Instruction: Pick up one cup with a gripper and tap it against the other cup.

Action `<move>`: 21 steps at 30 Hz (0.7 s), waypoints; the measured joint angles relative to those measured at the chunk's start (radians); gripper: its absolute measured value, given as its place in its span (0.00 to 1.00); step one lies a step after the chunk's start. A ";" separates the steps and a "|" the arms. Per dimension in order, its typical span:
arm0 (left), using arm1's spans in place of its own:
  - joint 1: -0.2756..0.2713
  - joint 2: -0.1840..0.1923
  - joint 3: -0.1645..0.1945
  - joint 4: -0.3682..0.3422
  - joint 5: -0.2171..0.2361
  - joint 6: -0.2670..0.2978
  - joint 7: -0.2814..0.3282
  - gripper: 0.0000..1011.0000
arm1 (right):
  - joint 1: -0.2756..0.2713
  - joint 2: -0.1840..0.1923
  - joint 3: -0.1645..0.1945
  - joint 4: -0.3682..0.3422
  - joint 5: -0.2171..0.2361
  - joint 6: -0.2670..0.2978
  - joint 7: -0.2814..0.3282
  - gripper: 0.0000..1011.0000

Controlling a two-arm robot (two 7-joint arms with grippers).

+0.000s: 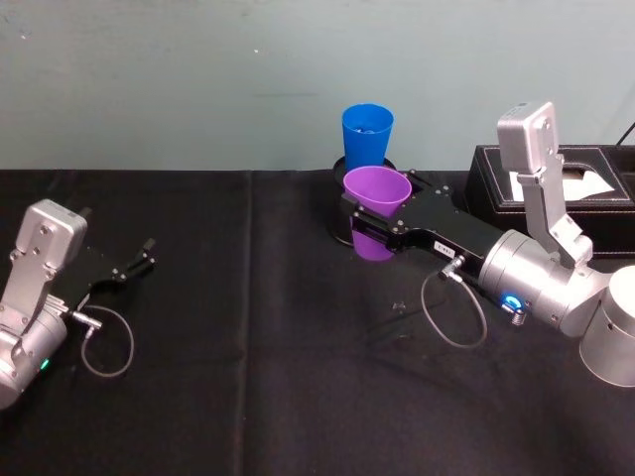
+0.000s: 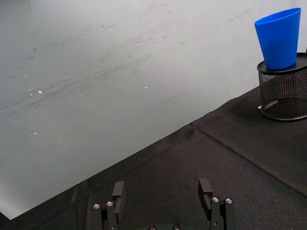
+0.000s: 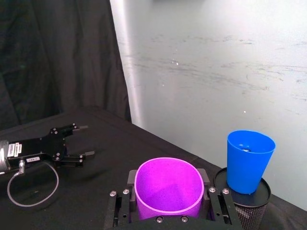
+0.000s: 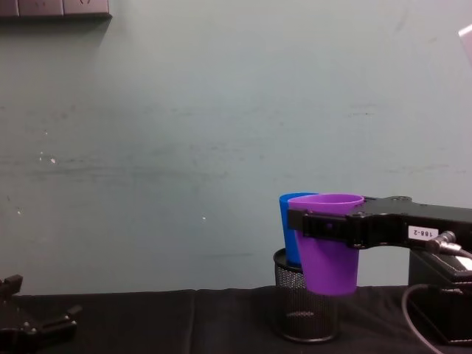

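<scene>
At centre the right gripper gripped the purple cup (off the table) beside the blue cup; left gripper, lower left, stood wide.

Two cups in all: one purple cup and one blue cup (in the head view the blue one sits at twelve o'clock from the purple one). One black wire-mesh pen holder. One black tissue box at about two o'clock on the table, with one white tissue in its slot. Two pincers: the left pincer at around eight o'clock, the right pincer near one o'clock. Each has two black fingers, four altogether. One table, covered by one black cloth.
</scene>
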 joint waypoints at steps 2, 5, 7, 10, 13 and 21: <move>0.000 0.000 0.000 0.000 0.000 0.000 0.000 0.99 | 0.000 0.000 0.000 0.000 0.000 0.000 0.000 0.72; 0.000 0.000 0.000 0.000 0.000 0.000 0.000 0.99 | 0.000 0.000 0.000 0.000 0.000 0.000 0.000 0.72; 0.000 0.000 0.000 0.000 0.000 0.000 0.000 0.99 | 0.000 0.000 0.000 0.000 0.000 0.000 0.000 0.72; 0.000 0.000 0.000 0.000 0.000 0.000 0.000 0.99 | 0.000 0.000 0.000 0.000 0.000 0.000 0.000 0.72; 0.000 0.000 0.000 0.000 0.000 0.000 0.000 0.99 | 0.000 0.000 0.000 0.000 0.000 0.000 0.000 0.72; 0.000 0.000 0.000 0.000 0.000 0.000 0.000 0.99 | 0.000 0.000 -0.002 -0.001 0.000 -0.001 -0.001 0.72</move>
